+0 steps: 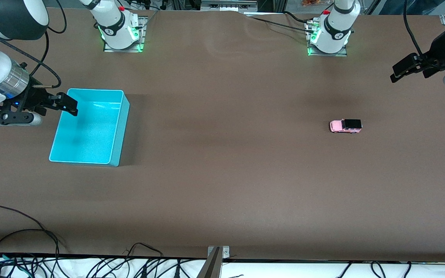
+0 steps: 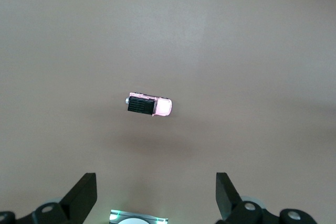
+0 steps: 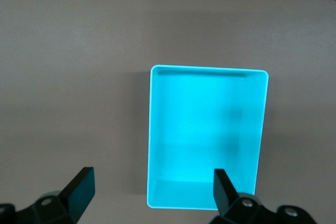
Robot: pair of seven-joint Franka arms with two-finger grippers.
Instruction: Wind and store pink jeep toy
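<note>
The pink jeep toy [image 1: 345, 126] stands on its wheels on the brown table [image 1: 222, 173], toward the left arm's end, with bare tabletop on all sides of it. Its black roof faces up and its pink nose points toward the cyan bin [image 1: 119, 131], which sits well apart from it at the right arm's end of the table. The toy is at about the same distance from the front camera as the bin. Nothing lies between the two, and nothing touches the toy.

The left gripper [image 1: 406, 69] hangs in the air high over the tabletop at the left arm's end, away from the toy, its fingers [image 2: 83, 195] spread wide and holding nothing. In the left wrist view the toy [image 2: 149, 105] lies free on the table, clear of both fingertips.

The right gripper [image 1: 68, 103] hovers over the bin's outer rim, fingers [image 3: 81, 187] likewise wide apart and empty. The bin [image 3: 157, 129] is open-topped with nothing inside, its four walls upright.

Loose cables [image 1: 33, 247] lie along the table's edge nearest the front camera.
</note>
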